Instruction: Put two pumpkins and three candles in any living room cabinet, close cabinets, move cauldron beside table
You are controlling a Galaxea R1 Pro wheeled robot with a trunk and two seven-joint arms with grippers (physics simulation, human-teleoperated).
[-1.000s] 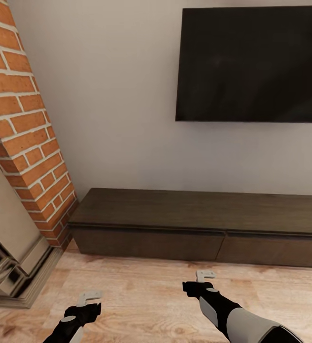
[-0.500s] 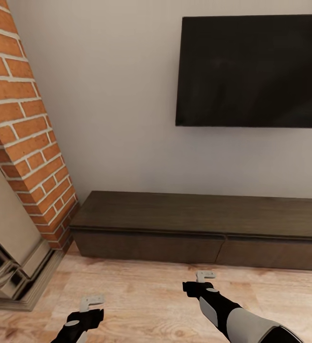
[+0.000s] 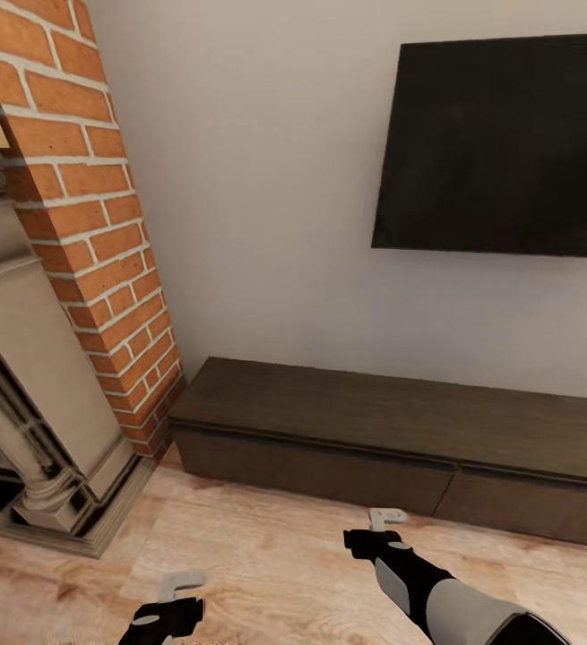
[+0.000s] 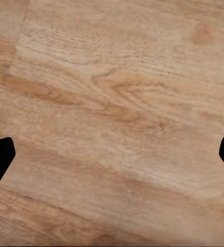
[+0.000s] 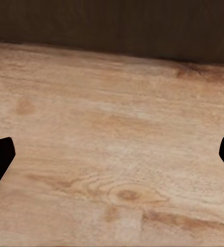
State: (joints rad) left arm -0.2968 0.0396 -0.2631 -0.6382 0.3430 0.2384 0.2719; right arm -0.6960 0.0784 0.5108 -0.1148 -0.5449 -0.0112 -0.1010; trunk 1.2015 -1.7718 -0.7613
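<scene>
The long, low dark-brown cabinet (image 3: 374, 421) stands against the wall under the TV, all its drawer fronts shut. My right gripper (image 3: 387, 517) hovers over the plank floor just in front of it, open and empty; its wrist view shows the cabinet's dark front (image 5: 112, 23) beyond bare floor. My left gripper (image 3: 181, 580) hangs low at the near left, open and empty, above bare wood floor (image 4: 112, 123). Pumpkins, candles, cauldron and table are out of view.
A black TV (image 3: 499, 148) is mounted on the grey wall. The brick-and-stone fireplace (image 3: 69, 269) fills the left side, its stone base (image 3: 69, 511) jutting onto the floor beside the cabinet's left end. Light plank floor (image 3: 275, 564) lies open between me and the cabinet.
The whole picture has shifted right, so the camera turned left: more fireplace shows and the TV sits further right. The left gripper sits lower in the view.
</scene>
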